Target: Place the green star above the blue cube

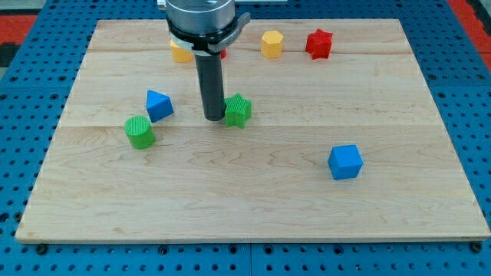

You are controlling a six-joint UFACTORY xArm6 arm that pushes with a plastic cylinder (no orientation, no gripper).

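The green star (238, 111) lies near the middle of the wooden board (253, 199). The blue cube (345, 162) lies toward the view's lower right, well apart from the star. My tip (214, 118) stands right at the star's left side, touching it or nearly so. The rod rises straight up from there to the arm's round head at the view's top.
A blue triangular block (159, 105) and a green cylinder (140, 132) lie left of my tip. At the view's top lie a yellow block (181, 52) partly hidden by the arm, a yellow hexagonal block (271, 44) and a red star (318, 44). A small red block shows behind the rod.
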